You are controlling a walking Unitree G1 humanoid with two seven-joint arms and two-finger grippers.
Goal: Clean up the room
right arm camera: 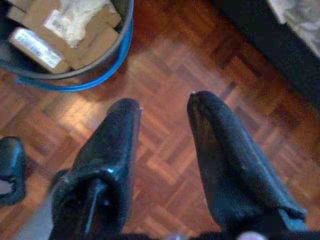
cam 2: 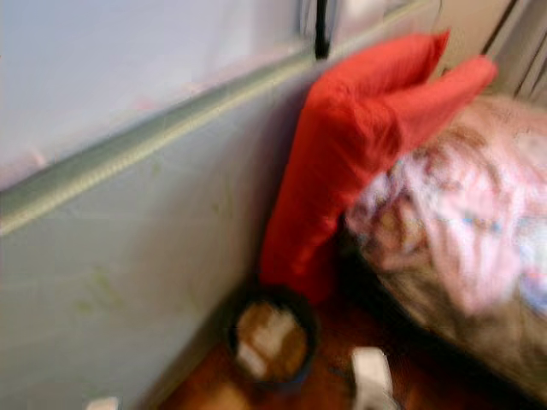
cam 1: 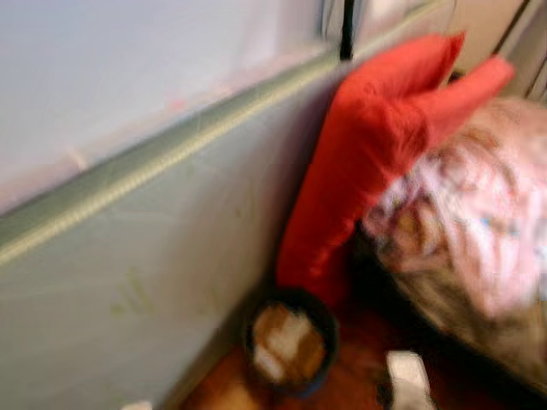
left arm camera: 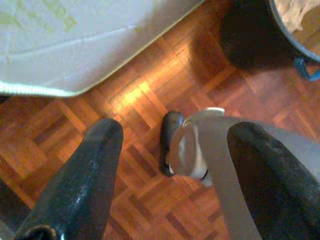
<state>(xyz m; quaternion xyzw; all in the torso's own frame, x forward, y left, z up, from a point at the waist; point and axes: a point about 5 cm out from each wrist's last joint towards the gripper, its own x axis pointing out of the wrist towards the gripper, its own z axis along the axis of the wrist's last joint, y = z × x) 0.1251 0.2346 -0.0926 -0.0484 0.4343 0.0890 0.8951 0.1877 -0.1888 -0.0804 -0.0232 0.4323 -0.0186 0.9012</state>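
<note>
Left eye view, blurred: mattress [cam 1: 128,256] upright, red pillow [cam 1: 376,145] leaning on it, bin [cam 1: 291,343] of cardboard below on parquet floor [right arm camera: 165,150]; both hands [left arm camera: 170,165] [right arm camera: 162,135] spread, empty, and moving.

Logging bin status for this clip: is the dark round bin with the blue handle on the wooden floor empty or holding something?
Holding something. The dark round bin contains cardboard boxes and crumpled white plastic.

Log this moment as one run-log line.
left gripper: open, empty, over parquet floor | right gripper: open, empty | bucket: holds cardboard | red pillow: against mattress
</note>
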